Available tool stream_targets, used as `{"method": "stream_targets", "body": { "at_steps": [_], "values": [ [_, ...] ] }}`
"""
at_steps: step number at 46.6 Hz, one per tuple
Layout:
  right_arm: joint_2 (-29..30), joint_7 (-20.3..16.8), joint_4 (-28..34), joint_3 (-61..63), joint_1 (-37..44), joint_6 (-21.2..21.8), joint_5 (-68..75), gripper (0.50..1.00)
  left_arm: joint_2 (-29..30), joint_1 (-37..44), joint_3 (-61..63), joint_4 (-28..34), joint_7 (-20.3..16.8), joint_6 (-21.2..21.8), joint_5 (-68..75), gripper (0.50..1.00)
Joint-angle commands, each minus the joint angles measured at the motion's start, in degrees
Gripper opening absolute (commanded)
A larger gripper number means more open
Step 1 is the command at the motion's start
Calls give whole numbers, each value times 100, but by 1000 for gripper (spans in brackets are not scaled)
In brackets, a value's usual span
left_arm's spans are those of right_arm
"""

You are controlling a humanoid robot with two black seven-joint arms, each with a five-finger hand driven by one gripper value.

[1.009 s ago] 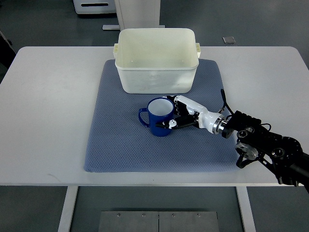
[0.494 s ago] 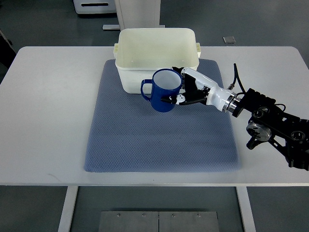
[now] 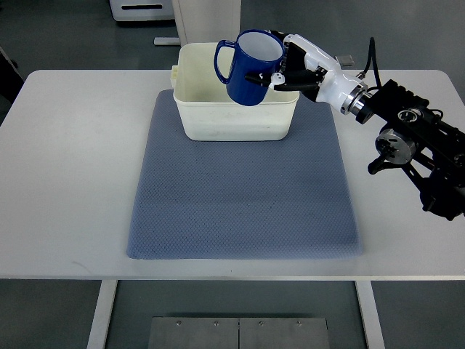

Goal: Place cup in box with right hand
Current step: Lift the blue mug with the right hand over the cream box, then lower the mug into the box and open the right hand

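Note:
My right hand [image 3: 280,64] is shut on a dark blue cup [image 3: 248,67] with a white inside and its handle to the left. It holds the cup in the air above the cream plastic box [image 3: 192,116], over the box's right half. The cup is tilted slightly. The box stands at the far edge of a blue-grey mat [image 3: 240,203]. The right arm [image 3: 407,138] comes in from the right edge.
The mat lies on a white table [image 3: 65,160]. A small grey square [image 3: 345,60] lies on the floor beyond the table's far edge. Equipment bases [image 3: 145,11] stand on the floor behind.
My right hand lifted the cup off the mat and carried it up and away from me, from in front of the box to above it.

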Motion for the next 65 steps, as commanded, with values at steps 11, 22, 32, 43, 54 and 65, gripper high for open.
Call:
{"method": "stream_targets", "body": {
  "at_steps": [11,22,32,43,54,65],
  "values": [
    [565,-353,-1038,-67,324,-1378,-1,500,0,-1,0,1,-2,-4,0,1000],
    [688,-371,-1232,-322,306,-1721,-1,500,0,-1,0,1,-3,5,0,1000],
    [688,-371,-1223,-375,271,-1765,-1,500,0,-1,0,1,-3,-4,0,1000],
    [688,-362,-1206,-375,271,-1756,17,500,0,-1,0,1,-2,5,0,1000],
    [706,-327,-1197,-366,262,-1756,17,976,0,-1,0,1,6,-4,0,1000],
    [697,-318,-1171,-366,262,-1747,105,995,0,-1,0,1,-3,5,0,1000]
  ]
}}
